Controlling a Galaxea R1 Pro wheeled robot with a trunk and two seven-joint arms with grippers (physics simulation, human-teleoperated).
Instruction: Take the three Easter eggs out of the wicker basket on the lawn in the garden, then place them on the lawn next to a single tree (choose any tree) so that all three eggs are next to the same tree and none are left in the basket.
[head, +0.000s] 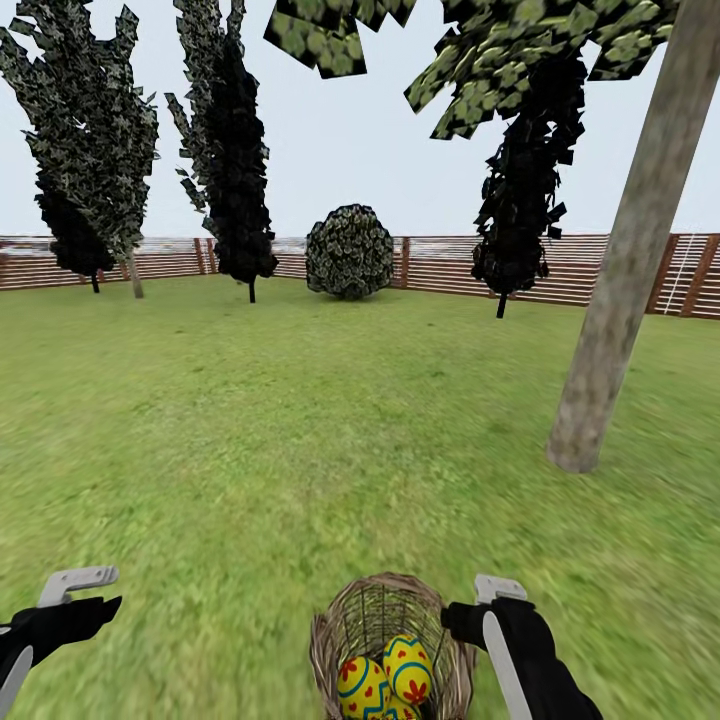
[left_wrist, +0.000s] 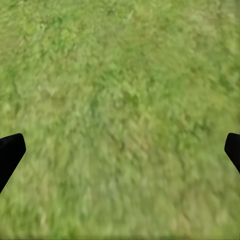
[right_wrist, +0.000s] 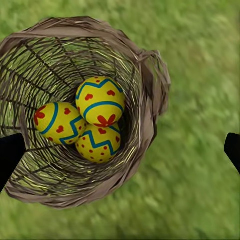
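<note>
Wicker basket (right_wrist: 75, 110) holding three eggs (right_wrist: 100, 102) below spread right fingers (right_wrist: 12, 155); left fingers (left_wrist: 11, 150) spread over lawn (left_wrist: 120, 100).

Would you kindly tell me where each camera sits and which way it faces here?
Head view: from the robot's head, forward and down over the green lawn to the pale grey-brown tree trunk; both black arms show.
Left wrist view: by the left gripper, looking down at bare grass; dark fingertips at the edges.
Right wrist view: by the right gripper, over the woven tan wicker basket holding three yellow zigzag-banded eggs.
Head and right wrist views share basket and eggs.
</note>
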